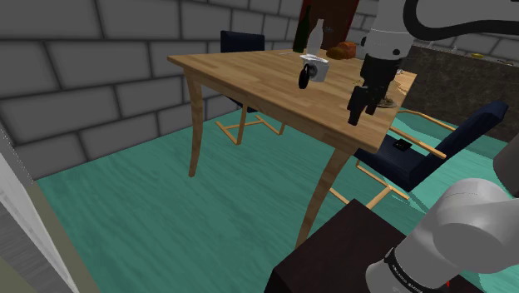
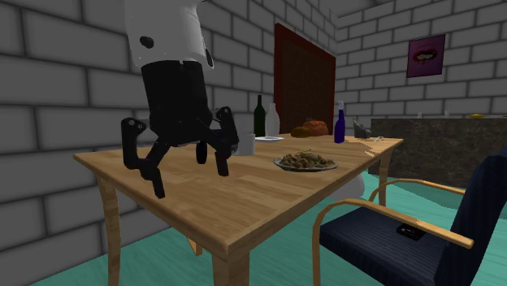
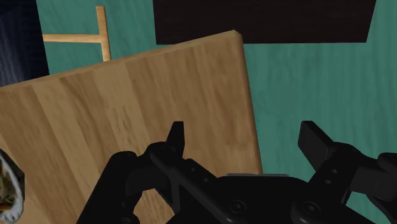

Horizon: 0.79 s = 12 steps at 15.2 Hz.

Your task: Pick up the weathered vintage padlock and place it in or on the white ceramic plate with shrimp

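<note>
The padlock (image 1: 318, 71) is a small pale body with a dark loop, standing on the wooden table (image 1: 249, 79) towards its far side. In the second exterior view the padlock (image 2: 244, 144) is half hidden behind my hand. The plate with shrimp (image 2: 305, 162) lies nearer the table's middle; its rim (image 3: 6, 191) is just in sight in the wrist view. My gripper (image 1: 358, 112) hangs open and empty above the table's edge, to the shoulder view's right of the padlock. The open gripper (image 3: 245, 143) has one fingertip (image 3: 177, 135) over wood and the other over floor.
Bottles (image 2: 260, 116) (image 2: 340, 123), a small dish (image 2: 268, 139) and an orange-brown lump (image 2: 309, 129) crowd the table's far end. A navy armchair (image 2: 390, 231) with wooden arms stands close beside the table, a small black object (image 2: 409, 231) on its seat. My dark stand (image 1: 333, 258) is below.
</note>
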### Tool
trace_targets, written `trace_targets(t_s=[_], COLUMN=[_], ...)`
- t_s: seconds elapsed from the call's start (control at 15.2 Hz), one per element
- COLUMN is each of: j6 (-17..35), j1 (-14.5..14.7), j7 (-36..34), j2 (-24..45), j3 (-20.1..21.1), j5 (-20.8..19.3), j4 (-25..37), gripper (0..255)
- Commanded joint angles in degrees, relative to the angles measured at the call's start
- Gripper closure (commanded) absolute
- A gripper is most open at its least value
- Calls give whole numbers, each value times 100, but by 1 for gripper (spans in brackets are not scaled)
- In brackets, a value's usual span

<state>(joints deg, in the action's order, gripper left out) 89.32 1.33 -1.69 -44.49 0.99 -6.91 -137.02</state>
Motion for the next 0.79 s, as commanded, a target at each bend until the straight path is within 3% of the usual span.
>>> trace_targets(t_s=[0.0,0.73], j6=[0,707], j1=[0,-475], j7=[0,-1039], j2=[0,2283], j3=[0,-169], j5=[0,237], j4=[0,1949], gripper=[0,0])
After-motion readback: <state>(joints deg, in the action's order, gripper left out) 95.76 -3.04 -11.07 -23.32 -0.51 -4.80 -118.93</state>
